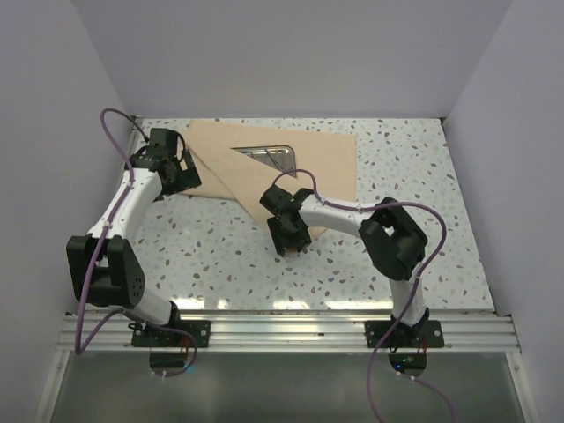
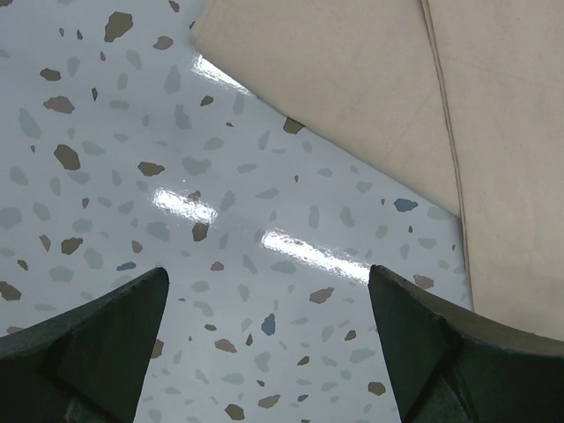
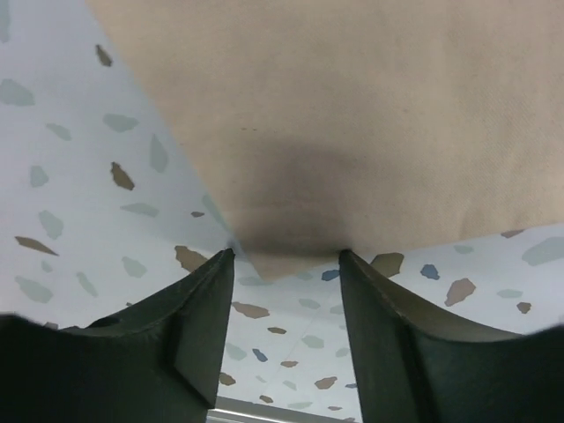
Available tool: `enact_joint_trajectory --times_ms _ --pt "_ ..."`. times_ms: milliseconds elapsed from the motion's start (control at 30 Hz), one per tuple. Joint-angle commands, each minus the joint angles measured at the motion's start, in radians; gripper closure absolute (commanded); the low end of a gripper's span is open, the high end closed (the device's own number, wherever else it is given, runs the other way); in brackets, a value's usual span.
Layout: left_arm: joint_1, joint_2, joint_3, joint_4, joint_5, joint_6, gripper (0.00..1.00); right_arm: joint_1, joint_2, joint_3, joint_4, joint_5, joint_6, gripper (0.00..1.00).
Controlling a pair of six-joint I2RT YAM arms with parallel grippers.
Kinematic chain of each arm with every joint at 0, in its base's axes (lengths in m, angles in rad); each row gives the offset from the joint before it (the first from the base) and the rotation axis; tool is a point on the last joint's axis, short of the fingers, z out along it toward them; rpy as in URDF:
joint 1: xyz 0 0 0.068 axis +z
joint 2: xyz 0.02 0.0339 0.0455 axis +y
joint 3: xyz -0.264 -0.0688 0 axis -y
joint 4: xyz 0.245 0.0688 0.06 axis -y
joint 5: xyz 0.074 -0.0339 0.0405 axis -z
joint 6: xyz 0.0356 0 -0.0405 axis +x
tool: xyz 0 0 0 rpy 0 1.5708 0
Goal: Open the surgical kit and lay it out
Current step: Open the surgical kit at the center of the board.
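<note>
The beige cloth wrap [image 1: 322, 163] lies partly unfolded at the back middle of the table. One flap still slants across the left part of the steel tray [image 1: 275, 157], so only part of the tray shows. Thin metal tools show faintly in the tray. My left gripper [image 1: 179, 174] is open and empty over bare table, with the cloth's left edge [image 2: 370, 79] just to its right. My right gripper [image 1: 290, 240] is open at the cloth's near corner [image 3: 282, 260]. That corner's tip lies between the fingertips [image 3: 216, 264], and the jaws stand apart.
White speckled table [image 1: 220, 247] with walls at left, back and right. An aluminium rail [image 1: 282, 330] with the arm bases runs along the near edge. In the left wrist view [image 2: 176, 176] the table surface shows glare.
</note>
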Motion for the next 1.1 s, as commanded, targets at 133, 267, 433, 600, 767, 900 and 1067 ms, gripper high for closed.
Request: enact_joint_trajectory --times_ms 133,267,433,600,767,900,1067 --pt "0.005 -0.038 -0.009 0.039 0.008 0.02 0.0 -0.001 0.089 -0.016 0.028 0.049 -0.015 0.73" --pt "0.005 -0.047 -0.018 0.044 0.002 0.02 0.0 -0.003 0.103 -0.036 0.005 0.053 -0.018 0.99" --pt "0.005 -0.043 0.0 0.044 -0.015 0.017 0.0 0.0 0.028 -0.039 -0.068 0.06 -0.04 1.0" --pt "0.005 0.006 0.118 0.015 -0.035 0.005 0.0 0.023 -0.267 -0.173 -0.27 0.061 -0.051 1.0" --pt "0.005 0.051 0.259 -0.005 -0.032 -0.005 0.0 0.034 -0.6 -0.374 -0.482 0.052 0.003 1.0" --pt "0.005 0.1 0.31 -0.005 -0.021 -0.018 0.0 0.032 -0.82 -0.47 -0.614 0.038 0.055 1.0" --pt "0.005 0.141 0.329 -0.01 0.0 -0.031 0.0 0.032 -0.84 -0.528 -0.65 0.046 0.072 0.44"
